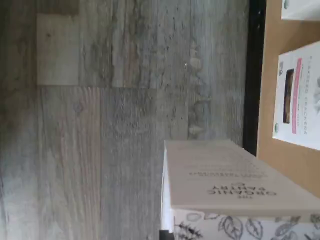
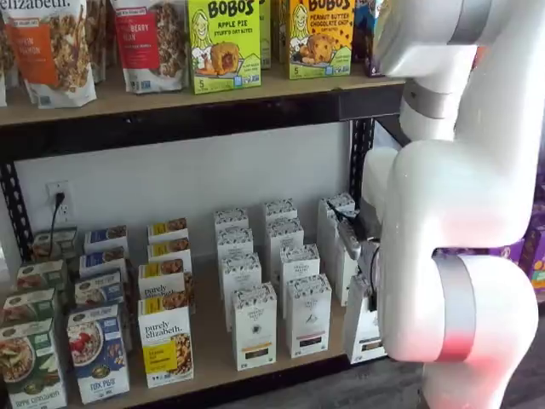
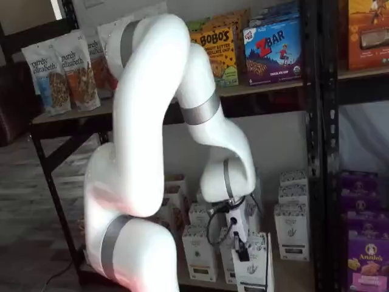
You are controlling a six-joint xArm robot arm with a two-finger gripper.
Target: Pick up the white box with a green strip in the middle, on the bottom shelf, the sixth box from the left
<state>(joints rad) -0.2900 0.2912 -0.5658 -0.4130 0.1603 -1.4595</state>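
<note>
My gripper (image 3: 239, 246) is shut on the white box (image 3: 253, 267), gripping it near its speckled top band. The box is out in front of the other cartons, at the front edge of the bottom shelf (image 3: 292, 275). In a shelf view the white box (image 2: 364, 331) leans slightly on the bottom shelf (image 2: 204, 362), and the arm hides most of the gripper (image 2: 368, 277). The wrist view shows the white box (image 1: 240, 182) close up, with the tan bottom shelf (image 1: 280, 50) beyond it. I cannot make out its green strip.
Rows of similar white cartons (image 2: 255, 325) stand left of the held box, with Purely Elizabeth boxes (image 2: 166, 345) further left. A higher board carries Bobo's boxes (image 2: 223, 43). A black upright (image 3: 316, 152) and purple boxes (image 3: 364, 255) lie to the right. The plank floor (image 1: 125, 125) is below.
</note>
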